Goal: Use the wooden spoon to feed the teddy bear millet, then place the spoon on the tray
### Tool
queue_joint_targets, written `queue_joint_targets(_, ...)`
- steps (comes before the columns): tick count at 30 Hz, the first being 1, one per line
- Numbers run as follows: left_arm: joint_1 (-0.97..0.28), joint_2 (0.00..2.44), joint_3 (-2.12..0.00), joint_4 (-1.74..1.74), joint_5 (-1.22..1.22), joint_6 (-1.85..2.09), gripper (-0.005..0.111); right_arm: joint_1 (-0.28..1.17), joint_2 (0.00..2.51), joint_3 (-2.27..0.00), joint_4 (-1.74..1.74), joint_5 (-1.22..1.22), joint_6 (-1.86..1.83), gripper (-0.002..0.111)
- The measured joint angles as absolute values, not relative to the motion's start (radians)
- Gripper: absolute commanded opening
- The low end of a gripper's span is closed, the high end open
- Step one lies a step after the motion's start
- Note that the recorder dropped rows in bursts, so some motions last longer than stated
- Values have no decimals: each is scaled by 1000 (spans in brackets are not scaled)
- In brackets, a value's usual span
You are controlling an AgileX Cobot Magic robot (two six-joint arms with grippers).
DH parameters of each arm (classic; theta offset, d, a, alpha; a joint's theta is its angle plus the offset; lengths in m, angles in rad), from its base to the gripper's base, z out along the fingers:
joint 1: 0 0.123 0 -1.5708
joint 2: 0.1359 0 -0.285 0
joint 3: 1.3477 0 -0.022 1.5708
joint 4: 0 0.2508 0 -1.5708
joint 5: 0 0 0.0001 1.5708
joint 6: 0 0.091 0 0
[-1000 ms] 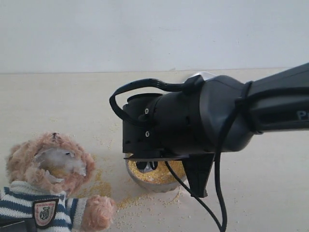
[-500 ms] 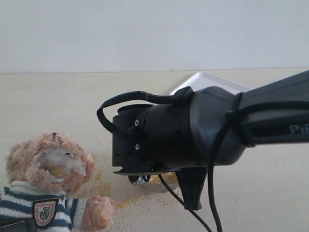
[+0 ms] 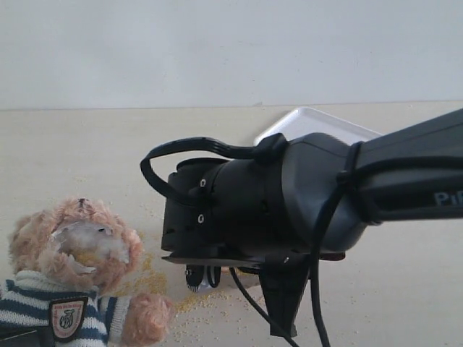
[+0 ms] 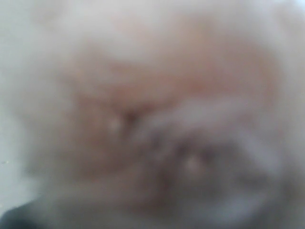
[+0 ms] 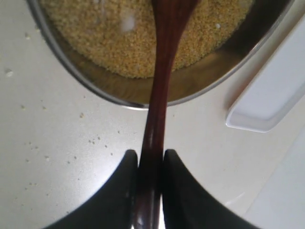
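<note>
Right claw point(image 5: 149, 155) lower, spoon point(image 5: 159, 71) toward millet point(image 5: 109, 33)

The millet point(image 5: 109, 38) lies in the bowl point(image 5: 209, 67), the tray point(image 5: 271, 90) just beside it.

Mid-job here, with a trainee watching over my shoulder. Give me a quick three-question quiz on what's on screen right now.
1. Fill in: the bear wears a striped ___.
2. True or false: the right gripper has its jaws shut on the handle of the spoon.
3. The spoon's round end is: A over the millet in the bowl; B at the bear's mouth; C lying outside the bowl.
Key: 1 sweater; 2 true; 3 A.
</note>
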State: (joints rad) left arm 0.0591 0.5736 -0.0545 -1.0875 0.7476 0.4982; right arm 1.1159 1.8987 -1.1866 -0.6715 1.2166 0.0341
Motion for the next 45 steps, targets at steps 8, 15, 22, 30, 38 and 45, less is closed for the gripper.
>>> queue_joint_targets(8,59,574,-55,-1088,748,498,5,1116,1899,-1244,-604,1223,30,3)
queue_joint_targets(15,59,574,-55,-1088,748,498,5,1116,1899,-1288,-527,1223,11,3)
queue_joint_targets(22,59,574,-55,-1088,748,498,5,1107,1899,-1303,-468,1223,8,3)
queue_joint_targets(30,59,574,-55,-1088,748,498,5,1067,1899,-1303,-452,1223,8,3)
queue_joint_targets(38,59,574,-55,-1088,748,498,5,1034,1899,-1303,-413,1221,0,3)
queue_joint_targets(45,59,574,-55,-1088,748,498,5,1012,1888,-1303,-372,1217,-7,3)
